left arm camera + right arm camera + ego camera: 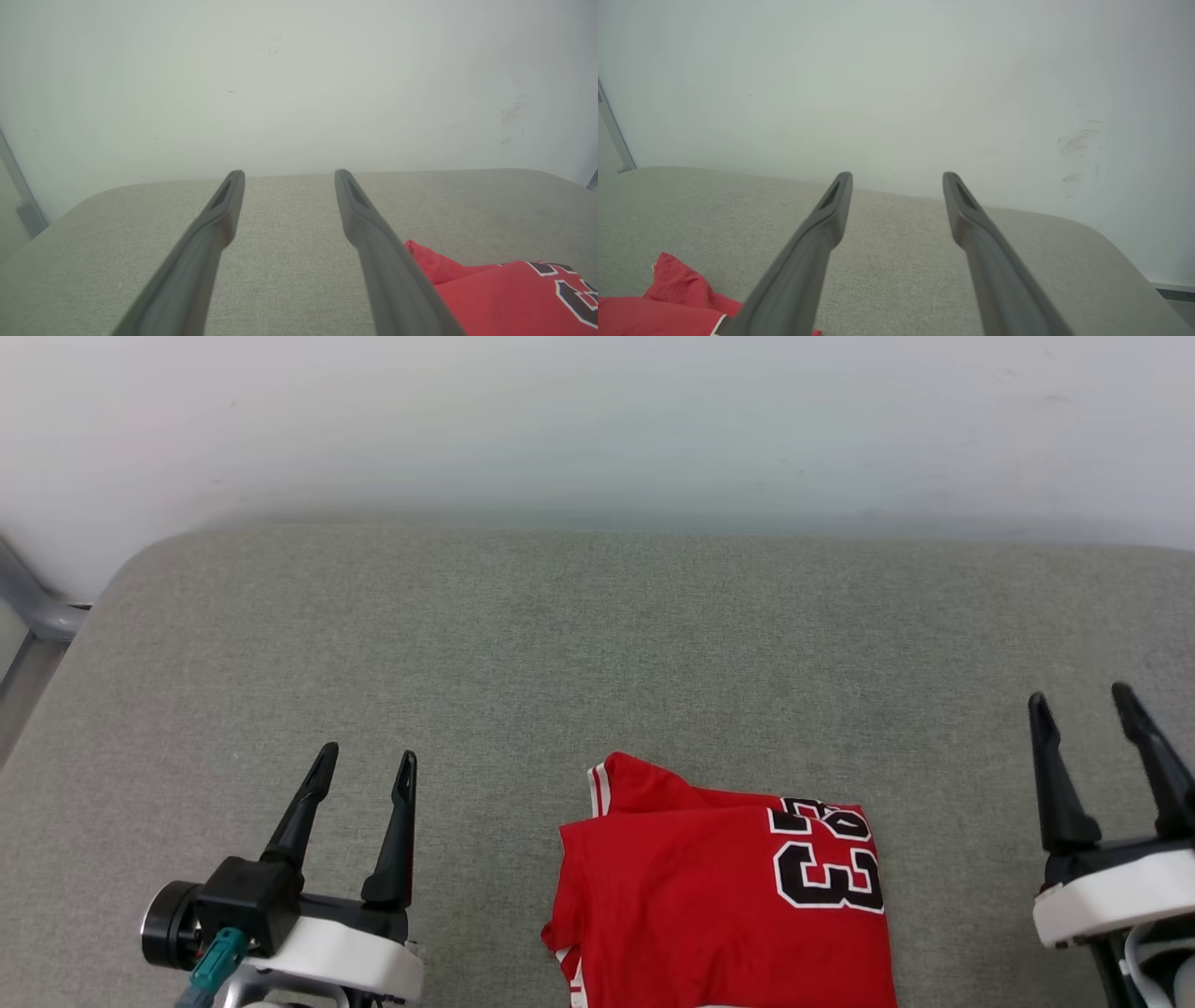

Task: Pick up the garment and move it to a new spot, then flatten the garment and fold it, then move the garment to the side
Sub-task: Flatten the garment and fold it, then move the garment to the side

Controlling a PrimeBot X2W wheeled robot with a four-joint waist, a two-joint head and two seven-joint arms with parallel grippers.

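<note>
The garment [719, 887], a red jersey with black-and-white numbers and striped trim, lies folded near the front middle of the grey fabric surface [597, 644]. My left gripper [364, 763] hovers open to the left of it, nothing between its fingers. My right gripper [1083, 700] stands open to the right of it, also empty. In the left wrist view the garment [509, 294] lies at the lower right, beside my left gripper [286, 175]. A red corner of the garment [668, 298] sits at the lower left of the right wrist view, left of my right gripper [896, 177].
A pale wall [597, 420] runs along the far edge of the surface. A grey metal bar [33, 602] stands beyond the rounded far left corner. The surface's right end curves off in the right wrist view.
</note>
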